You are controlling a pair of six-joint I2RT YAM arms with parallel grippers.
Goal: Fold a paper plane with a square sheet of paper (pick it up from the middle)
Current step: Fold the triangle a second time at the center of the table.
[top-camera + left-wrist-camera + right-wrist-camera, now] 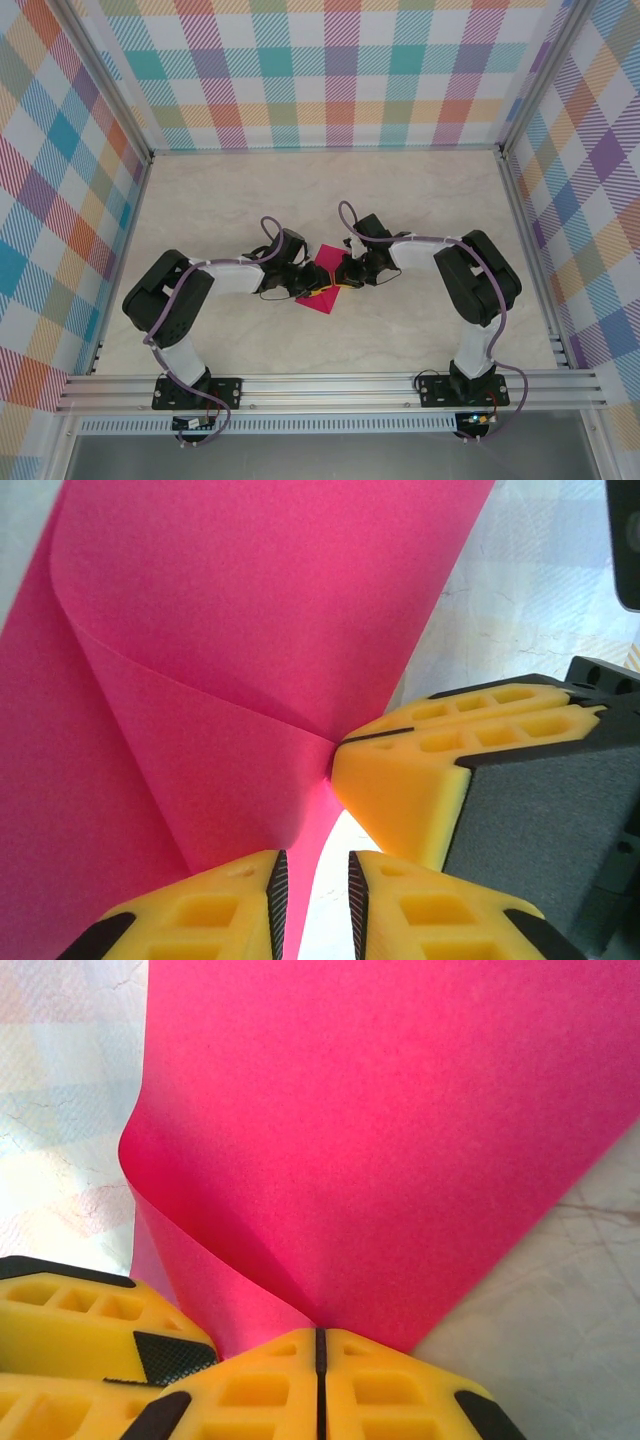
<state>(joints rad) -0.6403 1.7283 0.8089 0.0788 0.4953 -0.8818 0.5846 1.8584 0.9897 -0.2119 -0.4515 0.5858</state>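
My right claw (320, 1334) is clenched on the thin magenta-pink square sheet of paper (250, 610), its two yellow pads pressed flat together with a pinched ridge of the sheet rising out of their tips. My left claw (315, 862) sits right beside it with its tips almost touching the right one. Its pads are slightly parted, and the paper's edge runs down between them, lying against one pad and clear of the other. I read that claw as released, around the sheet but not gripping it.

The sheet is at the middle of the pale marbled bench (300, 200), between my two wrists. It is gathered up at the pinch and bows away in a soft curl, with one faint crease line running into the pinch point.

I judge this is the first fold: the sheet has been taken up by its middle, and nothing dart-shaped exists yet. Next I should close the left pads on the ridge, then draw the two claws apart along it to set a straight centre crease. Pulling unevenly would skew it.
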